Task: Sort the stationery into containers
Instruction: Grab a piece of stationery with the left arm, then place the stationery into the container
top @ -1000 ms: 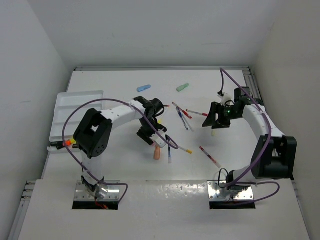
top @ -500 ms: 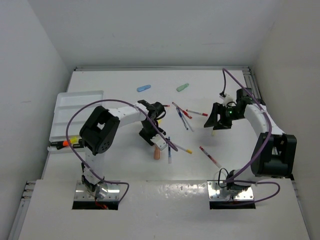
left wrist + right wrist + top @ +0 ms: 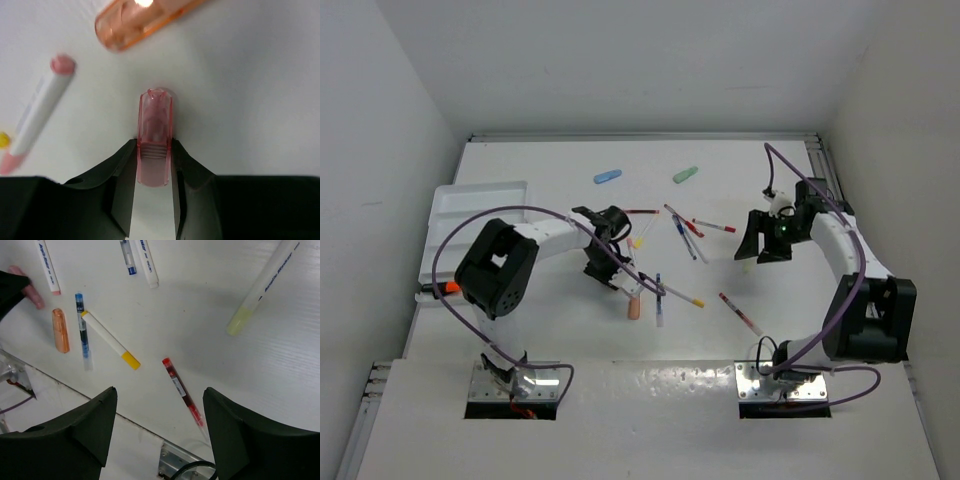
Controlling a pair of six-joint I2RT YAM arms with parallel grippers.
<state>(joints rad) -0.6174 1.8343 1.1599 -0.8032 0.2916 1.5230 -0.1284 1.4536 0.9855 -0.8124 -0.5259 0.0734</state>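
A short pink highlighter (image 3: 155, 115) lies on the white table with my left gripper (image 3: 155, 145) shut on it, both jaws pressed against its sides. In the top view that gripper (image 3: 611, 266) sits low near the table's middle. An orange highlighter (image 3: 145, 22) lies just in front of it, to the right, and a white pen with pink caps (image 3: 37, 115) to its right. My right gripper (image 3: 765, 240) hovers open over the right side, holding nothing. In its own view the right gripper (image 3: 157, 425) frames a red pen (image 3: 181, 390). The white divided tray (image 3: 470, 215) stands at the far left.
A blue highlighter (image 3: 607, 177) and a green highlighter (image 3: 685, 174) lie at the back. Several thin pens are scattered mid-table, among them a yellow-capped pen (image 3: 111, 340) and a blue pen (image 3: 82, 330). An orange and black item (image 3: 445, 288) sits at the tray's near end.
My left gripper has shifted left and down to the table and closed on the pink highlighter. My right gripper has drifted slightly right and opened a little wider.
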